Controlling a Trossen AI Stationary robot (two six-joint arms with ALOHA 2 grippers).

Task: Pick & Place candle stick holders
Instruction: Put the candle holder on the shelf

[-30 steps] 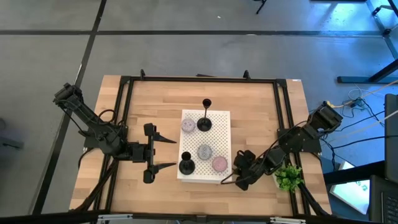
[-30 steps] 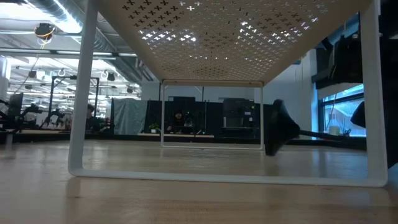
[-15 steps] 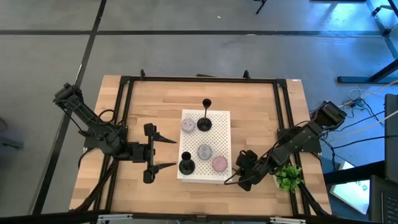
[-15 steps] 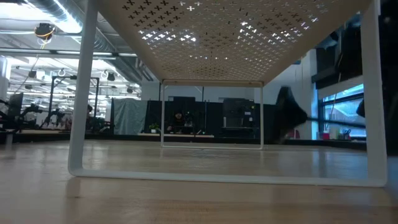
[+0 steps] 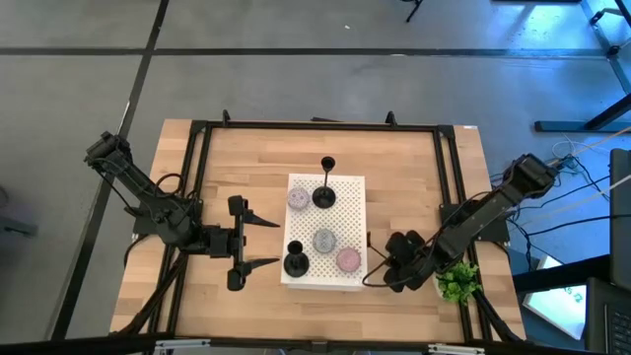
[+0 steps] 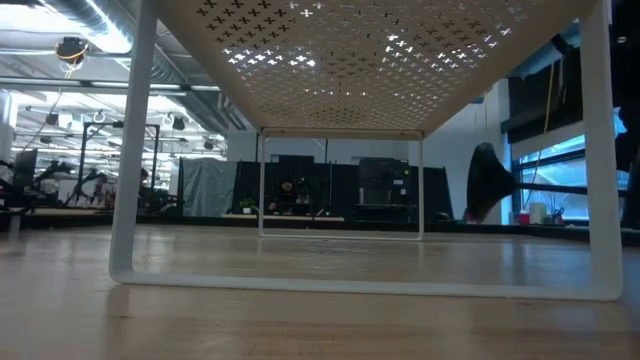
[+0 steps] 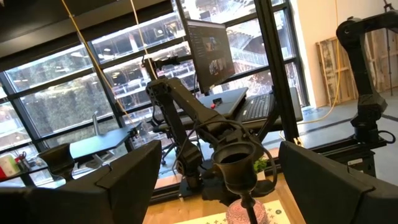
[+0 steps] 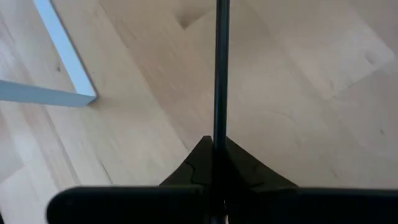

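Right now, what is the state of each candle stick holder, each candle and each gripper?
rear candle stick holder: upright on the white shelf.
front candle stick holder: upright on the shelf, just ahead of the left gripper.
third candle stick holder: clamped by its stem.
candles: all three standing on the shelf.
left gripper: open, empty.
right gripper: shut on that stem.

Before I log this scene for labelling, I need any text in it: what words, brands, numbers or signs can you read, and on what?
None can be read.
Monitor beyond the table, left wrist view: the screen shows content, too small and blurred to read.
White perforated stand, candle stick holders and wooden table: no text visible.
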